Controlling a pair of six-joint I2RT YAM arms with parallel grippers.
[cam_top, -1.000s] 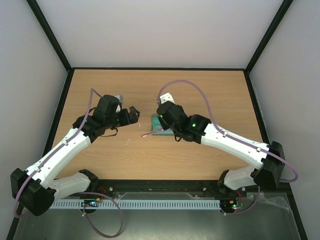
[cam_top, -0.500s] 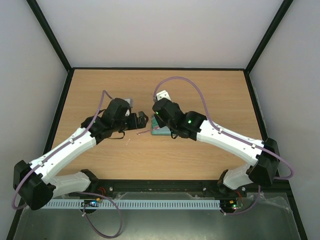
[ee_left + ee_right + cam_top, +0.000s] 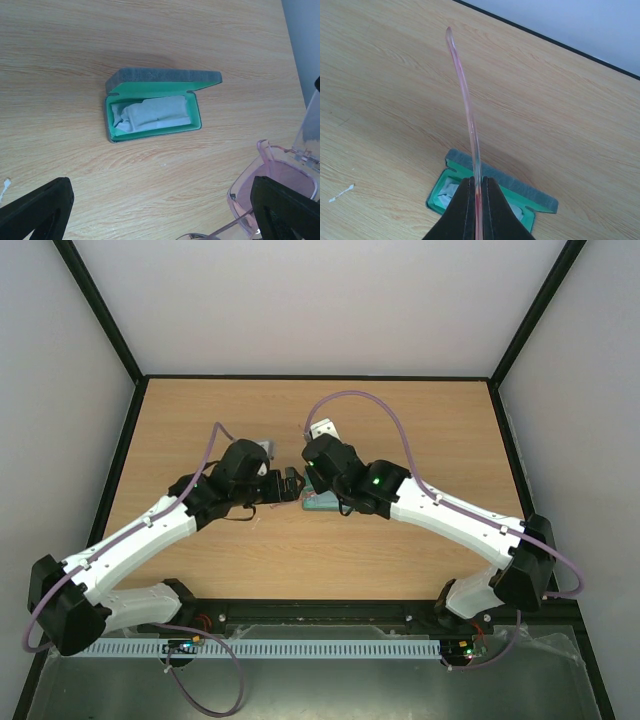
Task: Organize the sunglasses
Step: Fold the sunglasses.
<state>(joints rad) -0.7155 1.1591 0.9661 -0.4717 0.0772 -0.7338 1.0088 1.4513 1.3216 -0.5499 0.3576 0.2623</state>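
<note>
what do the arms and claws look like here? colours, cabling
Left arm and right arm: white link shells, black joint housings, a mauve cable looping off each. Green light on the right arm's wrist. Left claw and right claw: matte black fingers.

A small pair of sunglasses (image 3: pixel 280 167) with a thin, translucent pinkish-red frame is being held in the air. One slender arm (image 3: pixel 467 110) is being pinched by the right gripper (image 3: pixel 476 184) and is being pointed straight outward, slightly curved.
</note>
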